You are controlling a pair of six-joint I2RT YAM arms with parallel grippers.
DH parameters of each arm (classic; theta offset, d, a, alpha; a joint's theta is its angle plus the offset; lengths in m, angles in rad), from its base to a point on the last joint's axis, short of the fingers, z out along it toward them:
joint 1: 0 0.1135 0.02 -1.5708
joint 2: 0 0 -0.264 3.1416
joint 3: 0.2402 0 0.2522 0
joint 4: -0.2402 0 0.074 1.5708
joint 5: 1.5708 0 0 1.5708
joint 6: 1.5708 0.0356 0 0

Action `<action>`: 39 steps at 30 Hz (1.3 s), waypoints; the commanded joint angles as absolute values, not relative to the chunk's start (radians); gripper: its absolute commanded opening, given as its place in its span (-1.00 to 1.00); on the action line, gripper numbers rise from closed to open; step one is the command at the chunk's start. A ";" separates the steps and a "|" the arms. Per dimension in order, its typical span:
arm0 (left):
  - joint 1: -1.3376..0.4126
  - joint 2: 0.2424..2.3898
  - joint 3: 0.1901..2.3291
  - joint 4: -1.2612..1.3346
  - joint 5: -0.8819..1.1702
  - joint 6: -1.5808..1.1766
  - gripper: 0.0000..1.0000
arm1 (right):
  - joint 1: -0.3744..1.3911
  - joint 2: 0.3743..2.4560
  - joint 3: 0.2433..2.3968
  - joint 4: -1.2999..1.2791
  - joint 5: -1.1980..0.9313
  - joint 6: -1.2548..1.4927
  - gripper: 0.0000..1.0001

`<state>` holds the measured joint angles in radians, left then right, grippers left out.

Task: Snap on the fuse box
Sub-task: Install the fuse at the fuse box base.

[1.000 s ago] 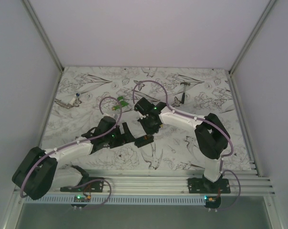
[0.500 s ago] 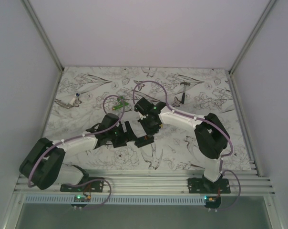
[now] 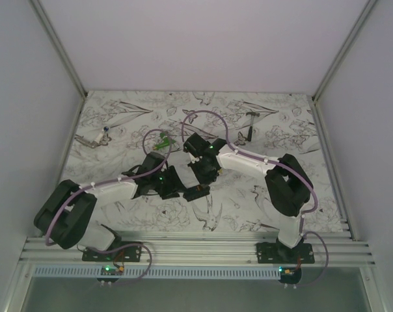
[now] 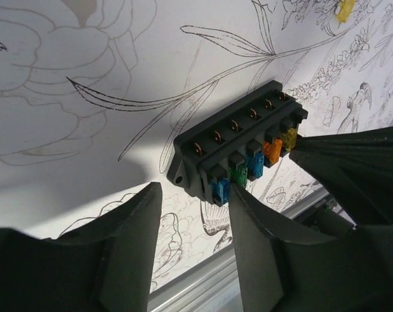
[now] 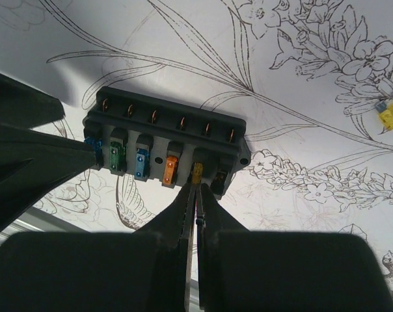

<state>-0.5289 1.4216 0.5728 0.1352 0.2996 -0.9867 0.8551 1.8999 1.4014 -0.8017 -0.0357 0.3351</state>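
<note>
Mid-table, right between the two arms: fuse box [image 3: 196,192] lying flat on the flower-print table [image 3: 274,130]. Looks light and rigid, hard plastic, probably a bit slick, so likely to skate off if pushed from one side only. Best grabbed across a short end or the long walls, keeping off the little coloured fuses [image 5: 142,162], probably the fragile bit. Left gripper [image 4: 195,194] with fingers spread, straddling the blue-fuse corner, not clamping. Right gripper [image 5: 196,188] with fingers pressed together, tips right at the yellow fuse [image 5: 196,172]; can't tell whether actually pinching it. No lid or cover anywhere in view, underside hidden, top view too small for detail. Also a small yellow piece [image 5: 392,110] off to one side, cut off by the frame edge, hard to identify.
</note>
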 commanded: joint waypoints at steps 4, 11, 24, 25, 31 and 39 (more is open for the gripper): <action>-0.531 1.472 0.595 0.152 0.345 -1.024 -0.25 | 0.861 1.936 1.393 -0.819 -0.072 0.368 -0.95; -0.532 1.484 0.588 0.156 0.346 -1.034 -0.37 | 0.861 1.995 1.318 -0.849 -0.029 0.375 -1.00; -0.531 1.485 0.575 0.156 0.343 -1.046 -0.41 | 0.835 2.101 1.200 -0.799 0.045 0.387 -1.00; -0.531 1.484 0.573 0.156 0.341 -1.045 -0.41 | 0.835 2.115 1.197 -0.800 0.057 0.388 -1.00; -0.529 1.467 0.560 0.156 0.335 -1.047 -0.41 | 0.832 2.136 1.183 -0.831 0.154 0.396 -1.00; -0.526 1.429 0.558 0.154 0.328 -1.045 -0.33 | 0.856 1.918 1.284 -0.740 -0.011 0.337 -0.91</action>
